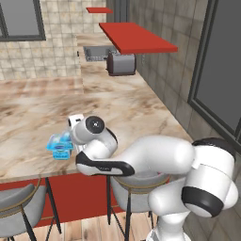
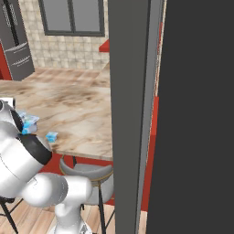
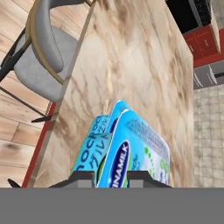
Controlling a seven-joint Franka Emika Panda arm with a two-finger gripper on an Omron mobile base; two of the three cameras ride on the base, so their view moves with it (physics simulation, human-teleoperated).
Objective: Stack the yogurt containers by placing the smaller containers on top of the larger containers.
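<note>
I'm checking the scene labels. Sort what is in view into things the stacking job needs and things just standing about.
Belongs to the job:
- yogurt tubs between the tips of the hand
- tiny yogurt cup near the counter's edge

Just standing about:
- toaster
- sink
- stools
- marble counter they all rest on or stand by

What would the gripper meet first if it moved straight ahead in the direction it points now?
Probably the marble counter. The gripper is shut on a yogurt tub, which sits against a second tub. Beyond them the hand view shows counter, though depth is unclear.
</note>
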